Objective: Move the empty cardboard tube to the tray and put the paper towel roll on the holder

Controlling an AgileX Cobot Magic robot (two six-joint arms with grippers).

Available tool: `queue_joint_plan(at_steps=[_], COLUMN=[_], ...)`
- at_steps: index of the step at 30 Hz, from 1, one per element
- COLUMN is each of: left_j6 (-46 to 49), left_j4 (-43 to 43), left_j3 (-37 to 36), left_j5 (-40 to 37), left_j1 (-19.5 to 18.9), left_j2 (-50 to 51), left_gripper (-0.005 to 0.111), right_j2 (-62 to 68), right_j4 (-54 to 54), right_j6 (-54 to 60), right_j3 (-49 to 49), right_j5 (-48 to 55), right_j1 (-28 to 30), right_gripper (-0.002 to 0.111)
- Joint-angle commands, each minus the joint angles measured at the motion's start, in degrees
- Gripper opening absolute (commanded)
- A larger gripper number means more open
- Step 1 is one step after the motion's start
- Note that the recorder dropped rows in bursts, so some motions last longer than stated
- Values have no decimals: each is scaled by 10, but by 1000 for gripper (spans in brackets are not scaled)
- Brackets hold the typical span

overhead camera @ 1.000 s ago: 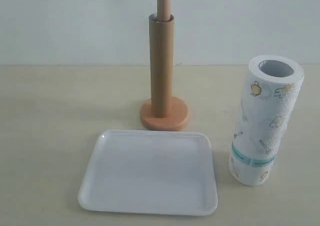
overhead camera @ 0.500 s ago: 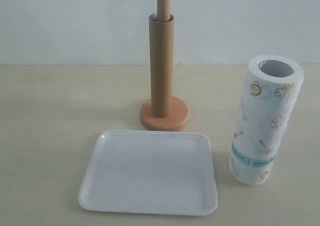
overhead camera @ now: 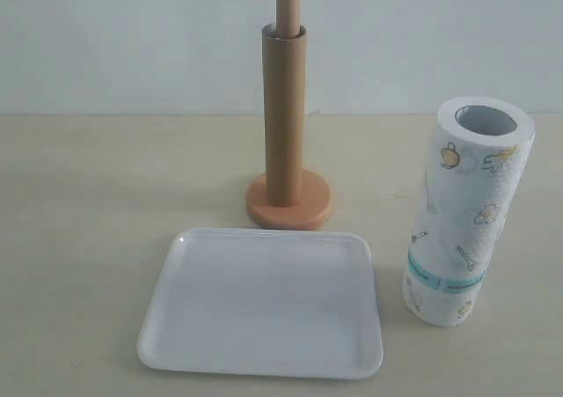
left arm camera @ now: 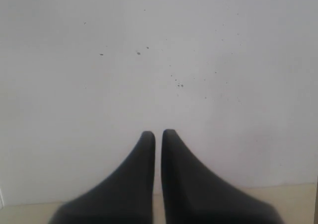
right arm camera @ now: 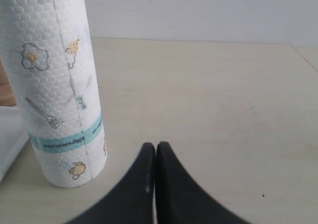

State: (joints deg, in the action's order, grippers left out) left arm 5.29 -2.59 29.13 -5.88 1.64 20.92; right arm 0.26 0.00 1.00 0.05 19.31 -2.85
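The brown cardboard tube (overhead camera: 284,115) stands upright, slid over the pole of the wooden holder (overhead camera: 289,205), whose rounded top (overhead camera: 288,1) pokes out above it. In front lies the white tray (overhead camera: 264,305), with nothing on it. The paper towel roll (overhead camera: 466,212) stands upright to the right of the tray; it also shows in the right wrist view (right arm camera: 57,90). My right gripper (right arm camera: 156,147) is shut, empty, beside the roll and apart from it. My left gripper (left arm camera: 158,133) is shut, facing a blank white wall. Neither gripper appears in the exterior view.
A beige tabletop (overhead camera: 88,186) runs back to a white wall (overhead camera: 132,36). A corner of the tray (right arm camera: 10,144) shows behind the roll in the right wrist view.
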Motion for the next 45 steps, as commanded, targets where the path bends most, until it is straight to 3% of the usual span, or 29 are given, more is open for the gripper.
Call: queue_joint_plan(at_steps=[1,7,12,17,22,28,31,35,37,40,42,45], left_j6=[-5,-24,-31,-9,-3,-34,-134,-228,-228,-203,-189,-168], left_j4=[-6,-23,-29,-23,-23,-11,98,216,217,213,163,117], left_j3=[3,9,9,9,9,18,70,112,112,102,93,93], left_j5=[56,50,59,115,187,298,250,269,326,489,578,602], left_j1=[2,48,128,229,284,316,317,317,317,316,316,316], left_j2=[58,162,239,311,388,481,556,640,679,734,772,807], left_gripper=[4,4,4,4,4,4,4,4,4,4,4,4], right_j2=[-3,-3,-3,-3,-3,-3,-3,-3,-3,-3,-3,-3], right_j4=[0,0,0,0,0,0,0,0,0,0,0,0], right_j6=[2,2,2,2,2,2,2,2,2,2,2,2], right_j3=[-1,-1,-1,-1,-1,-1,-1,-1,-1,-1,-1,-1], right_j5=[-2,-2,-2,-2,-2,-2,-2,-2,-2,-2,-2,-2], right_j1=[-1,-1,-1,-1,-1,-1,-1,-1,-1,-1,-1,-1], right_gripper=[0,0,0,0,0,0,0,0,0,0,0,0])
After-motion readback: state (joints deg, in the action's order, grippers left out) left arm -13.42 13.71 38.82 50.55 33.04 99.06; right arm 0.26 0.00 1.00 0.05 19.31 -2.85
